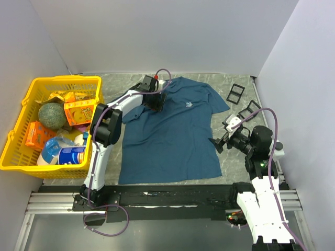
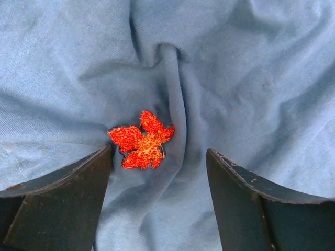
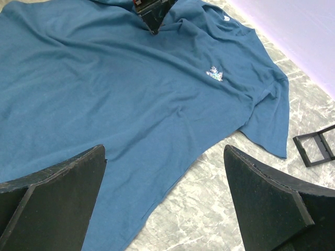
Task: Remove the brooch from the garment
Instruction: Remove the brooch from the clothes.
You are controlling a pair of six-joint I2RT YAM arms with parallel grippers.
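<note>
Up on the garment (image 1: 172, 141), we hold our left gripper (image 2: 158, 152) wide open and empty astride the red leaf brooch (image 2: 141, 147), so closing should pinch it

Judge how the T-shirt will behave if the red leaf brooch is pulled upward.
Probably floppy: the garment bunches into soft folds around the brooch, so it would likely tent up and follow the pull. It looks thin and light, lying flat elsewhere, so it may also drag across the table.
</note>
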